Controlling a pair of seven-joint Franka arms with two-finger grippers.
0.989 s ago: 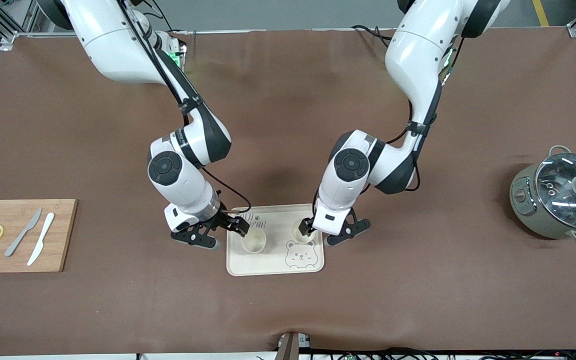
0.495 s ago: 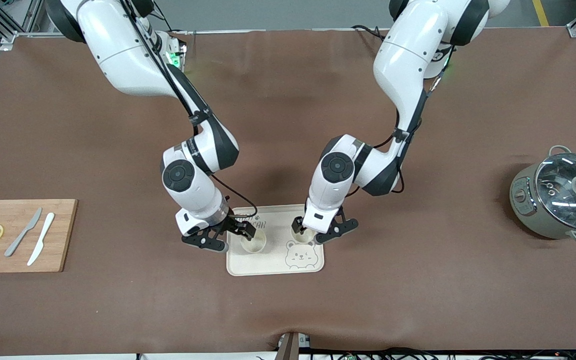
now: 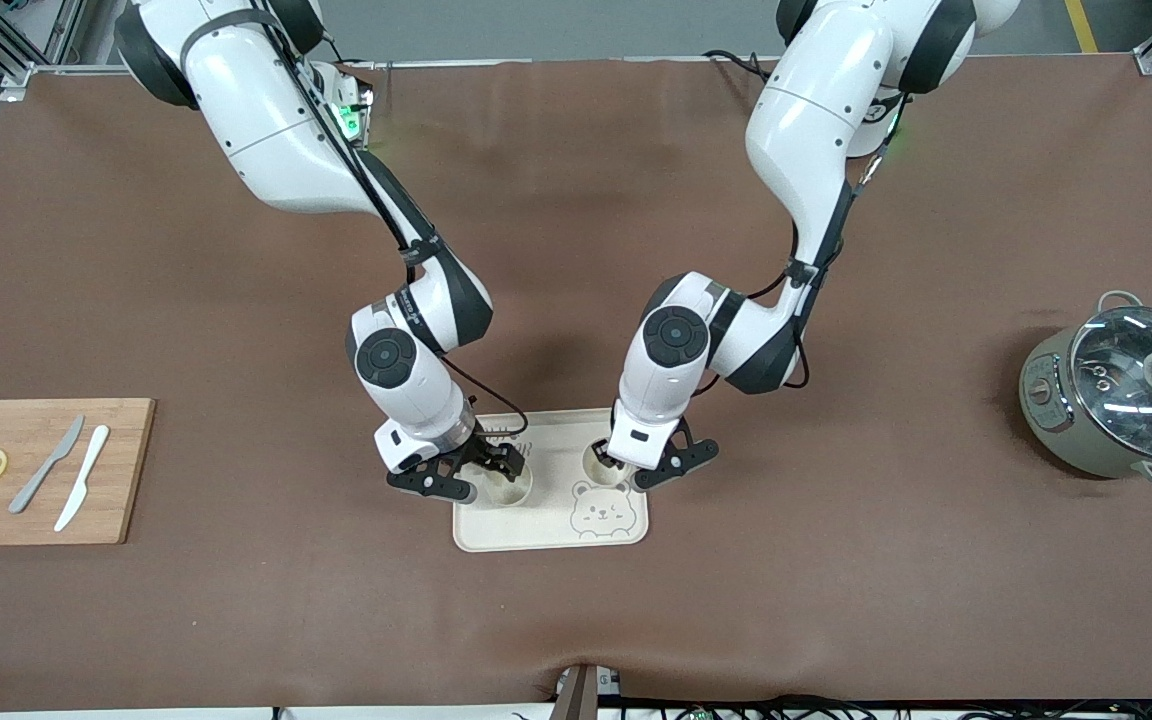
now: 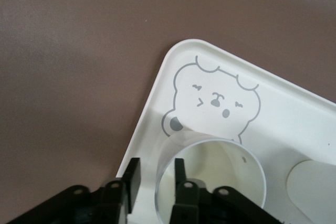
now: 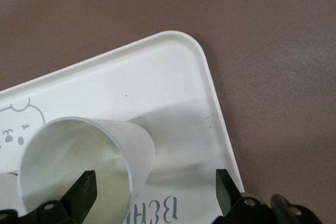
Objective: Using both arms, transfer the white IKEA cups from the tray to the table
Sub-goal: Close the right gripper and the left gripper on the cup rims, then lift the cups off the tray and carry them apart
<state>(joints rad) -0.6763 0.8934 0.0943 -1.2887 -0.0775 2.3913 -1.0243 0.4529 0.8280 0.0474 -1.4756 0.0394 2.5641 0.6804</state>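
Two white IKEA cups stand upright on a cream bear tray [image 3: 556, 530]. My right gripper [image 3: 471, 475] is wide open at the cup [image 3: 511, 487] nearer the right arm's end. In the right wrist view, one finger [image 5: 86, 184] is inside this cup [image 5: 79, 150] and the other is outside, over the tray [image 5: 157, 72]. My left gripper [image 3: 628, 465] is at the other cup [image 3: 599, 462]. In the left wrist view it [image 4: 156, 162] is narrowly open astride the wall of that cup [image 4: 220, 166], with small gaps on both sides.
A wooden cutting board [image 3: 41, 475] with lemon slices and two knives lies at the right arm's end of the table. A grey-green pot with a glass lid [image 3: 1121, 390] stands at the left arm's end. Brown mat surrounds the tray.
My right gripper lowered onto the cup, one finger now inside its rim. My left gripper shifted slightly toward the right arm's end and stayed at its cup. The cups did not move.
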